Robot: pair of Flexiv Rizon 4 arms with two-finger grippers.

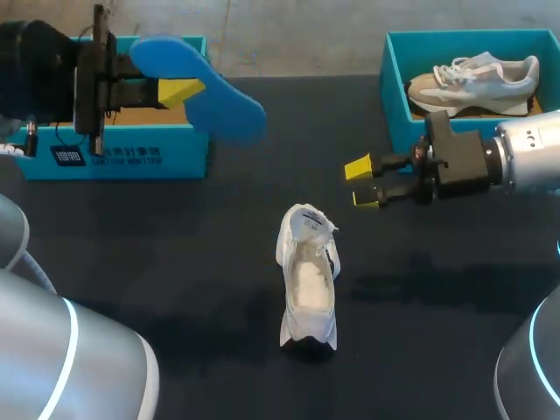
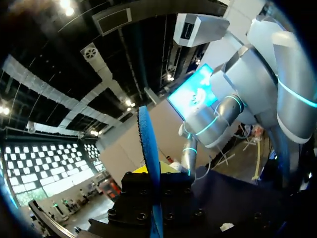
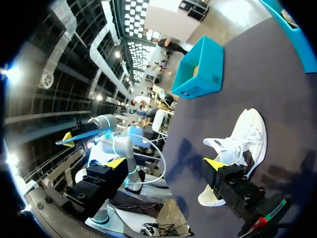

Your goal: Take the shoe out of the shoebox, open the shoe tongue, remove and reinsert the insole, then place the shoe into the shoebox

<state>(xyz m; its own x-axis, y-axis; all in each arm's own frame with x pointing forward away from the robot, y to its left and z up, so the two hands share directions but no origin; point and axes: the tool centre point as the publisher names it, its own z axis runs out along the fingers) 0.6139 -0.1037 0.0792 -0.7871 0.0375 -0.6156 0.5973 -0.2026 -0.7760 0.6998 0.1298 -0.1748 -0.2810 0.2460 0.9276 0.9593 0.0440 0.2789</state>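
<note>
At the far left of the dark bench (image 1: 175,262) stands the left box (image 1: 131,153), teal with an open top and a brown inside. The left arm comes in over it from the side. The left claw (image 1: 175,90) is clamped on the blue insole (image 1: 206,87), gripping it near its middle, so about half of it sticks out past the yellow tips and hangs in the air above the box's right edge, clear of the bench. In the left wrist view the insole (image 2: 147,148) shows edge-on as a thin blue strip rising from the left claw (image 2: 151,169), with a finger pressed against each face. In the middle of the bench, well apart from both boxes, the white shoe (image 1: 308,276) sits on its sole with its length running away from the robot. Its mouth is spread wide and the pale inside shows; the ragged far end looks like the pulled-up tongue, though I can't be sure from above. To its right and a little farther back, the right claw (image 1: 361,183) hovers with its fingers spread apart and nothing between them, pointing toward the left. In the right wrist view the shoe (image 3: 245,139) lies beside and just ahead of the right claw (image 3: 166,163), not between its tips. At the far right corner is the right box (image 1: 394,96), also teal, with a second shoe (image 1: 472,79) lying on its side inside.
</note>
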